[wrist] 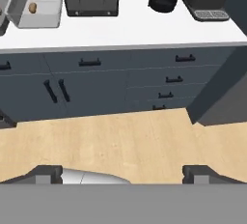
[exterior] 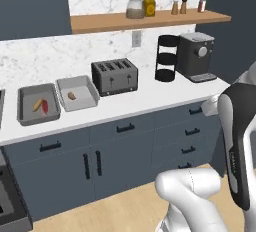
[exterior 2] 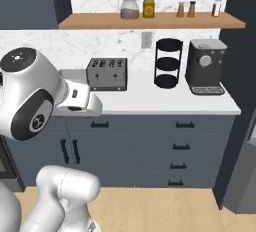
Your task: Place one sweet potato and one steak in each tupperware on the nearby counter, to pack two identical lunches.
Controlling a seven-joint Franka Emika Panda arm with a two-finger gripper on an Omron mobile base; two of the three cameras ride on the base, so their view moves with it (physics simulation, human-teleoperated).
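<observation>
Judging from the counter (exterior: 150, 101), the darker tray (exterior: 36, 103) holds a sweet potato (exterior: 37, 105) and a red steak (exterior: 45, 106) — one lunch packed. The lighter tray (exterior: 76, 93) has just a potato (exterior: 72, 96), so a steak remains. The gripper (wrist: 123, 174) spreads wide, empty.

So on the long white countertop (exterior: 145, 103) the darker grey rectangular tray (exterior: 37, 104) held an orange sweet potato (exterior: 37, 105) and a red steak (exterior: 45, 107) touching each other, while the lighter grey tray (exterior: 77, 93) just beside it had only a small brown sweet potato (exterior: 72, 96). A slotted grey toaster (exterior: 115, 76) stood just right of the trays, then a black tiered round stand (exterior: 166, 58) and a dark coffee machine (exterior: 196, 57). Up on the brown wooden wall shelf (exterior: 150, 20) were a few jars and shakers.
</observation>
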